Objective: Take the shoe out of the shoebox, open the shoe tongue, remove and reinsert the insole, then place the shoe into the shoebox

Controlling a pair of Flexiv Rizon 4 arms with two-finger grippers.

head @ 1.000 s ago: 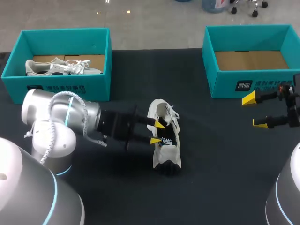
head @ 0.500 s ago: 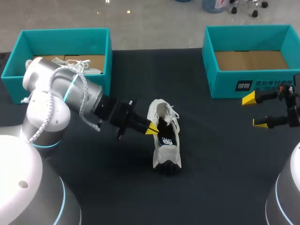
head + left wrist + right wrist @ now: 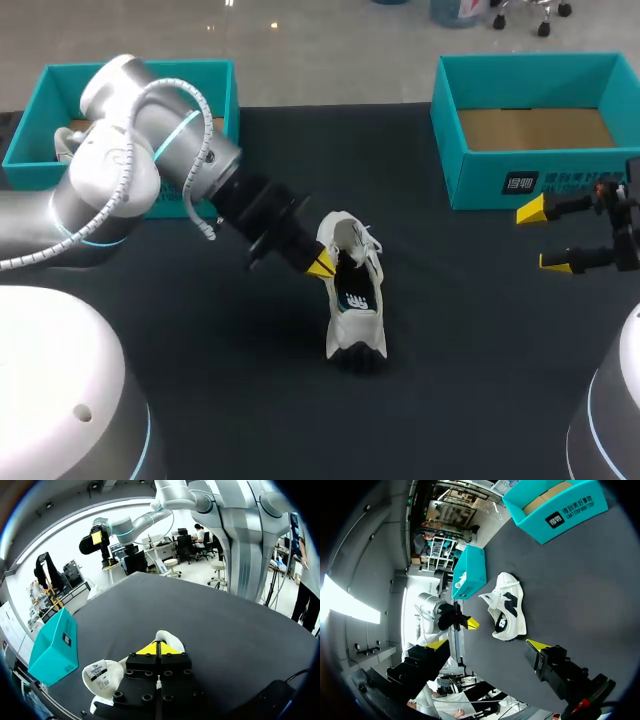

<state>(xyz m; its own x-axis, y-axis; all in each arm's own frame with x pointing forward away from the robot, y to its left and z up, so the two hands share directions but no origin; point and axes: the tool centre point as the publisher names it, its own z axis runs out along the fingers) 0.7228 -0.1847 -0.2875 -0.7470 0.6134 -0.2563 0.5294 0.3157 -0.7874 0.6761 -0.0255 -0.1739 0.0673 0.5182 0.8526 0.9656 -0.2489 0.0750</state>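
In the middle of the tabletop the shoe (image 3: 352,292) lies out of its box, toe toward the far edge and opening facing up. The left gripper (image 3: 322,266) sits at the left rim of that opening with its yellow tips closed together. The left wrist view shows them meeting, with white shoe material just past them. I cannot tell whether a thin edge of the collar or tongue is nipped between them. The right gripper (image 3: 545,237) hangs at the right edge of the tabletop, spread wide and holding nothing, just in front of the empty right box (image 3: 480,185). The left box (image 3: 30,165) stands at the far-left corner, partly behind the left arm.

I judge the take-out step done and the tongue-opening step in hand. The next move seems to call for lifting the tongue back toward the toe. The shoe will want steadying, since it is light and free to slide or tip under a one-sided pull, and the idle right gripper could do that.

A second ago the left fingers stood apart, straddling the shoe's left wall, and the arm came in low and level. They have since closed, and the arm has risen and swung toward the far-left corner, so the gripper now slants down onto the rim. The shoe and the right arm have kept their places.
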